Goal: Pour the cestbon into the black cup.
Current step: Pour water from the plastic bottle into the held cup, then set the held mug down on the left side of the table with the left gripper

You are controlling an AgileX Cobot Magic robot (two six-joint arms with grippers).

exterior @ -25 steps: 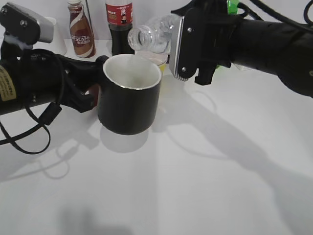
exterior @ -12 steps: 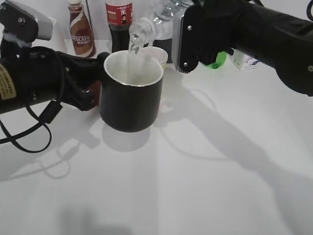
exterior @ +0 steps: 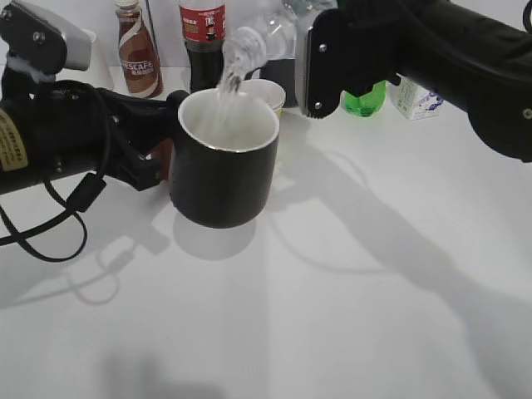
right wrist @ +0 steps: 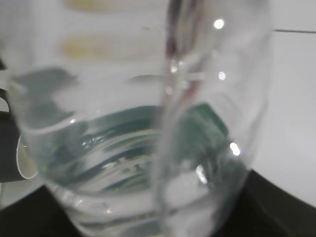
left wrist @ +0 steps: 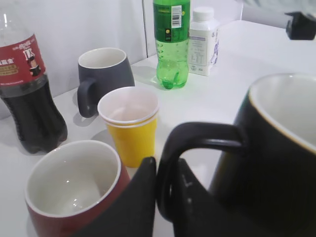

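The right pincer (exterior: 303, 58) is closed on the cestbon (exterior: 264, 41) and holds it tipped over, with its open mouth pointing down and to the left. A thin stream of water (exterior: 224, 87) falls from the mouth into the black cup (exterior: 224, 170). In the right wrist view the cestbon (right wrist: 143, 133) fills the picture, clear and blurry, with a bit of dark green label showing through; its writing cannot be read.

The left pincer (left wrist: 165, 190) is closed on the loop handle of the black cup (left wrist: 269, 153), one finger on each side. The black cup is held up above the white desk (exterior: 332, 316), and its inside is white.

Far back on the desk stands a brown coffee bottle (exterior: 137, 54) that says NESCAFE. Beside it, to the right, is a dark cola bottle (exterior: 202, 37) with a red label and white writing too small to read. A yellow paper cup (left wrist: 129, 123), a dark grey mug (left wrist: 101, 76), a green soda bottle (left wrist: 172, 42), a white milk bottle (left wrist: 202, 39) and a red-brown mug (left wrist: 74, 190) stand there too.
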